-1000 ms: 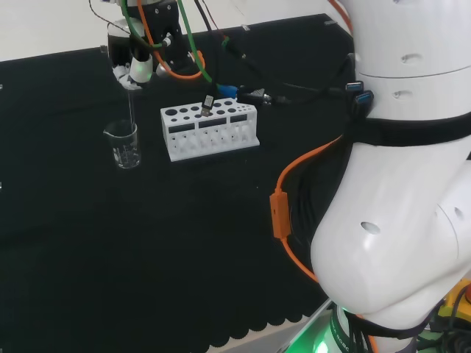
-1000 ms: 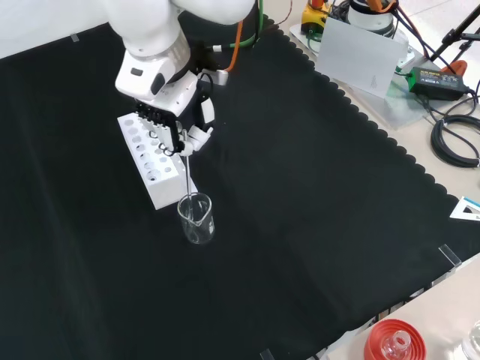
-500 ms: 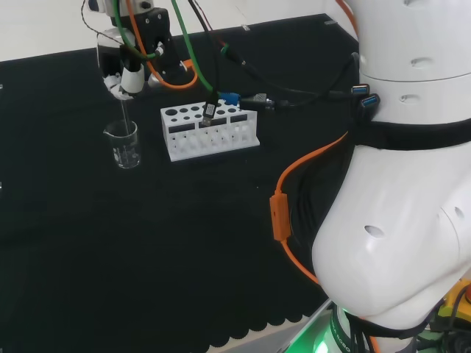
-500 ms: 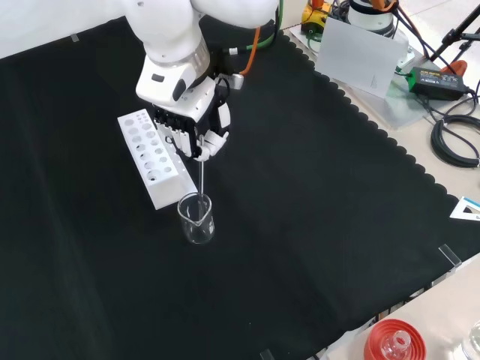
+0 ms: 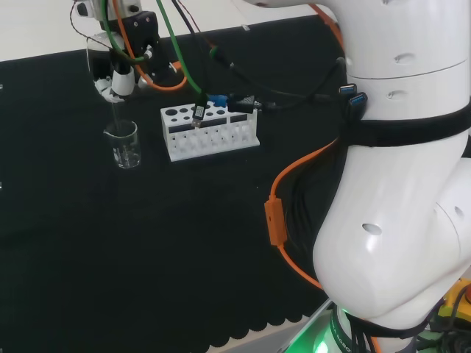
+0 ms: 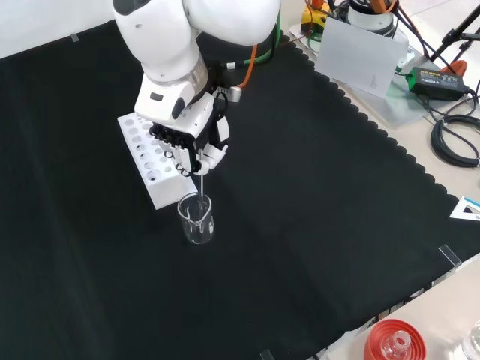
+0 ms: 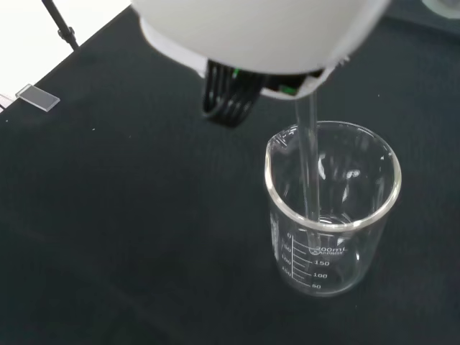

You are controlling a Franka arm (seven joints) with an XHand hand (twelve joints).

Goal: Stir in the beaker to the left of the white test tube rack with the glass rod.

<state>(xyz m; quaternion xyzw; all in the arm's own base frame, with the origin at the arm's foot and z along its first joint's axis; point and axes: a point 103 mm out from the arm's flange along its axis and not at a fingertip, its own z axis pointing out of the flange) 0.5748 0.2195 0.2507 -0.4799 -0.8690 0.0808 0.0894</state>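
The hand (image 6: 196,150) hangs above the beaker (image 6: 196,219), its fingers curled round the top of the glass rod (image 6: 202,182), which runs down from them into the beaker's mouth. In the wrist view the rod's lower end sits inside the glass, near the bottom and toward one wall; whether it touches the bottom I cannot tell. The beaker looks empty, or holds something too clear to make out.

By my reading the task is well on: the rod is grasped and already in the right vessel, so the stirring itself is the step in hand. What is left is to finish circling the rod and then lift it clear.

The beaker stands on the tabletop (image 6: 322,225) just beside the rack (image 6: 151,165), at its near end in the front view and to its left in the head view. The rack is the only thing close enough to matter: a wide swing of the hand toward it could knock it. Cables (image 5: 184,70) trail from the wrist above the rack. A red ring (image 6: 394,341) lies well apart from the rack, at the tabletop's edge.
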